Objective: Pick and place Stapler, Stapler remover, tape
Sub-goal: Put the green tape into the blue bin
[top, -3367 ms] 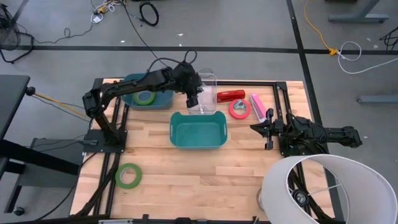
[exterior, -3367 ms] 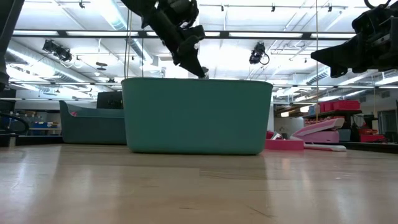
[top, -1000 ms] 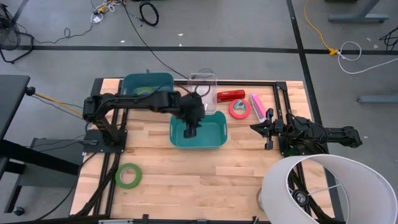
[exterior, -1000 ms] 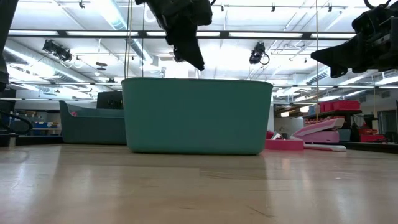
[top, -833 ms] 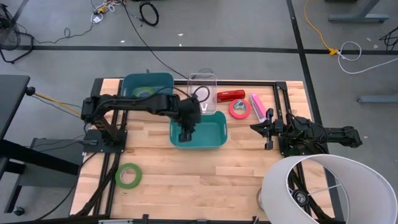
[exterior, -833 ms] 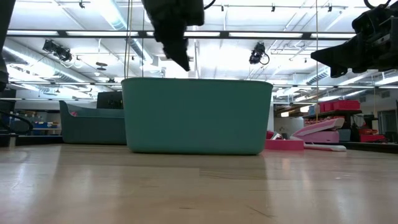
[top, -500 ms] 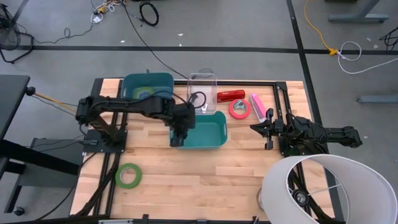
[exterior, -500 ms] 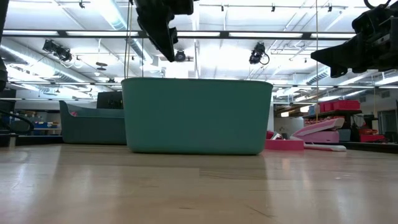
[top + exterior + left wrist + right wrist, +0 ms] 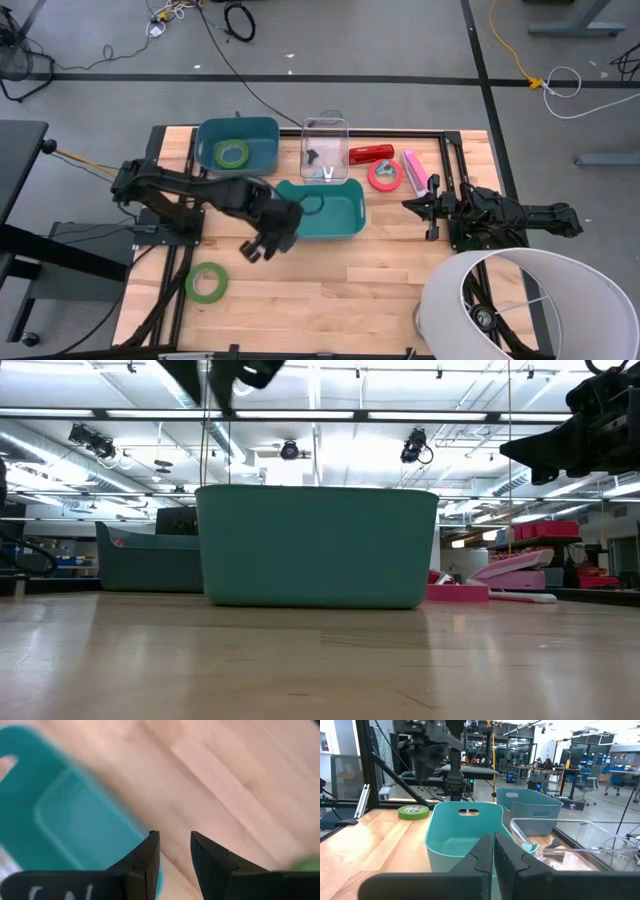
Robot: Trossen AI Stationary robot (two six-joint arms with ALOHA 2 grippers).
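Note:
My left gripper (image 9: pixel 257 250) (image 9: pixel 174 851) hovers open and empty above bare table, just off the near-left corner of the teal bin (image 9: pixel 320 208). One green tape roll (image 9: pixel 206 282) lies flat on the table, nearer and to the left of it. A second green roll (image 9: pixel 232 154) lies in the far-left blue-grey bin. The pinkish-red roll (image 9: pixel 385 175) lies flat beside the red stapler (image 9: pixel 370 153) and a pink stapler (image 9: pixel 414 170). A small dark stapler remover (image 9: pixel 313 155) sits in the clear bin (image 9: pixel 325 150). My right gripper (image 9: pixel 410 206) (image 9: pixel 493 842) waits shut at the table's right.
The teal bin stands mid-table, with the blue-grey bin (image 9: pixel 238 145) and the clear bin behind it. A black frame runs along the far and right edges. A white lampshade (image 9: pixel 520 305) overhangs the near-right corner. Bare wood lies along the near side.
My left gripper has swung from above the teal bin toward the table's near-left, passing over the bin's left wall. It now hangs over bare wood, closer to the green roll on the table. The right arm has kept still.

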